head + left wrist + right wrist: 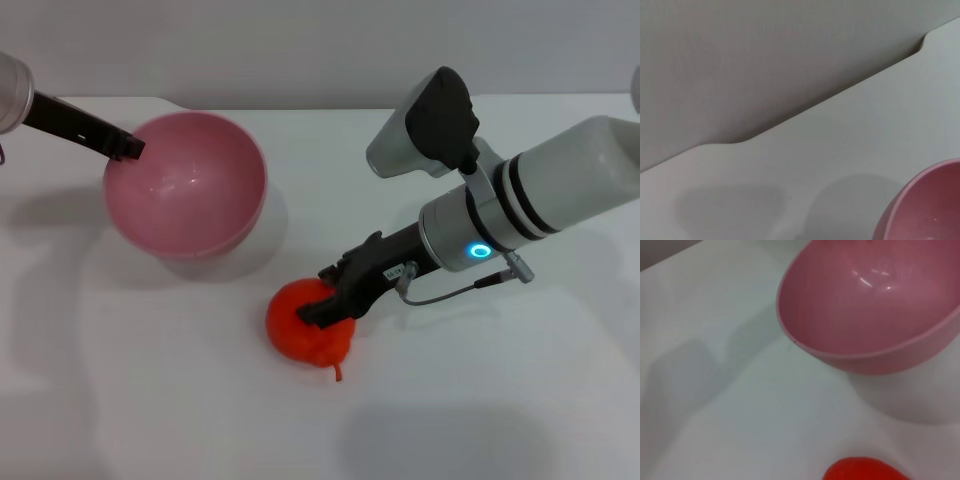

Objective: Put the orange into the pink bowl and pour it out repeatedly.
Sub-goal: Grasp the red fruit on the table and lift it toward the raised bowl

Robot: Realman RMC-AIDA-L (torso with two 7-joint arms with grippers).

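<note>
Head view shows the orange (308, 322) resting on the white worktop (150, 400), just in front of the pink bowl (186, 185) and a little to its right, not touching it. The right gripper (335, 300) reaches down from the right, and its dark fingers (330, 310) are partly open over the upper right side of the fruit. The short stalk points toward the near edge. The left gripper (128, 148) sits at the bowl's far left rim; its fingers are grasping the rim. The bowl tilts, mouth turned toward the orange.
</note>
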